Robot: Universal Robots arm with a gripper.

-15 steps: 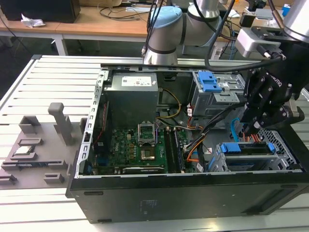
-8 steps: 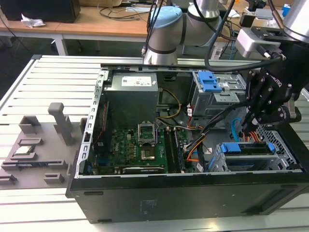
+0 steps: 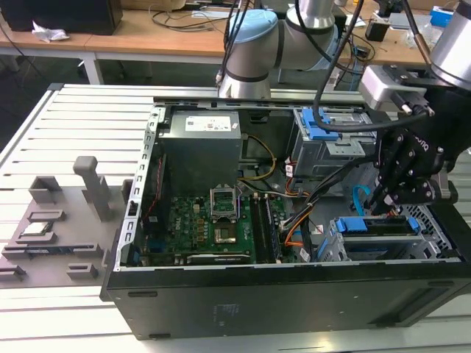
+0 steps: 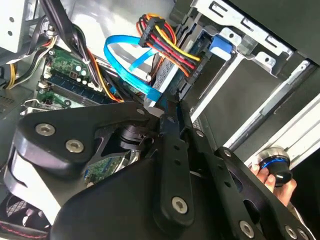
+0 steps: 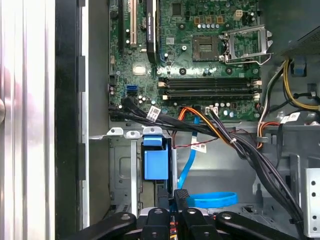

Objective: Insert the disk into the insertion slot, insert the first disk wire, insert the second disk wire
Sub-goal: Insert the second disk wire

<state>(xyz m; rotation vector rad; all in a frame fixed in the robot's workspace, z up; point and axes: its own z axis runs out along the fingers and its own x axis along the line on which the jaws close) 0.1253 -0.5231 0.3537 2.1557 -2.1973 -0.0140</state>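
Note:
The disk (image 3: pixel 372 226) lies inside the insertion slot (image 3: pixel 335 246) at the case's front corner, on the exterior view's right. Its bright blue carrier tab (image 5: pixel 155 160) shows in both wrist views. A bundle of red, yellow and black wires (image 4: pixel 167 37) runs down to a plug at the disk's end. A flat blue wire (image 4: pixel 125 57) loops from the board to the fingertips (image 4: pixel 165 112). My gripper (image 3: pixel 384 200) hovers just over the disk's end with its fingers drawn together on the end of that blue wire. The plug itself is hidden between them.
A larger grey cage with a blue latch (image 3: pixel 324 132) sits behind the gripper. The power supply (image 3: pixel 202 143) and motherboard (image 3: pixel 213 220) fill the case's left half. Thick black cables (image 5: pixel 250 155) cross beside the bay. A hand holds a round knob (image 4: pixel 274 167) outside the case.

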